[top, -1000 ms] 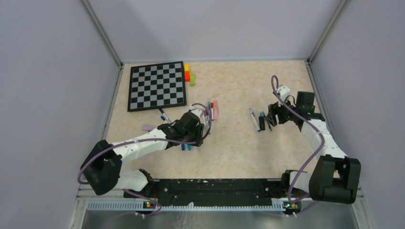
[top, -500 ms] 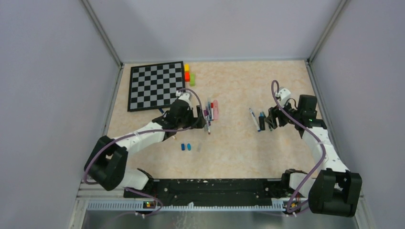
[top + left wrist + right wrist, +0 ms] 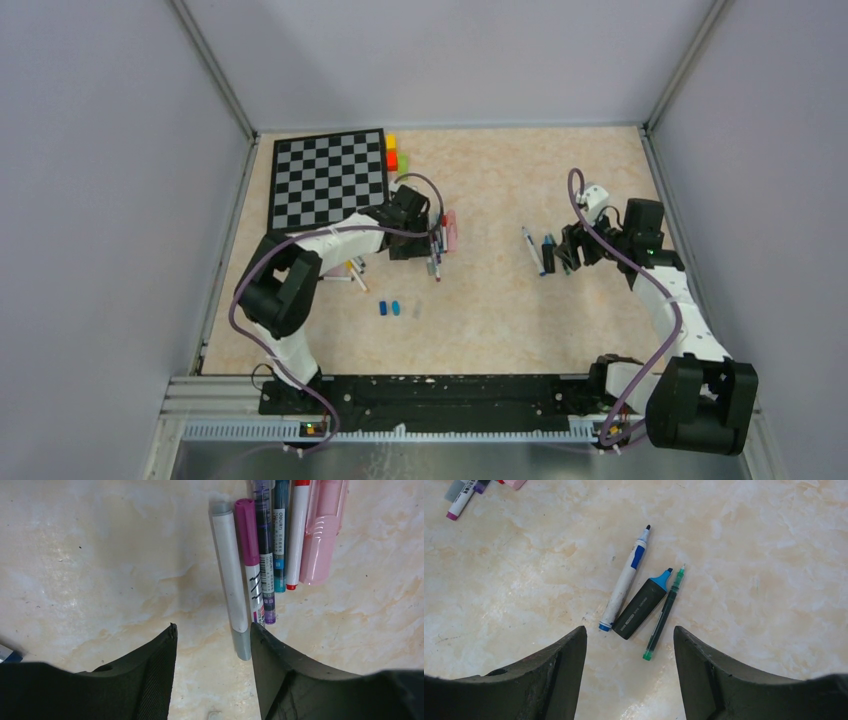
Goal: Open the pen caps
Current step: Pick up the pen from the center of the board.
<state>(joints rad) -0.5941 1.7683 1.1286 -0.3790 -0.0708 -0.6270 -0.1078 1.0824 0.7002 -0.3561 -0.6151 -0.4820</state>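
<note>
- Left tool: jaws spread, nothing between them. It hovers just off the near end of the grey marker.
- That marker is the outer one of a tight row: magenta-capped marker, purple pen, teal pen, red-ended white pen, pink highlighter. All lie side by side, caps apparently on.
- Step, my read: pick the grey one.
  - It touches the magenta neighbour, so there's no gap for the inner finger.
  - Grab the near end, though the magenta one reaches further out.
  - Straddle it alone and pinch the barrel.
  - Leave the cap end exposed. Can't tell which grey end is the cap.
- Right tool: spread, empty. It sits above a white marker, black highlighter and green pen, tips bare. It's free to pull the cap.
- Two blue caps and a grey cap lie loose on the desk, apart from the row.
</note>
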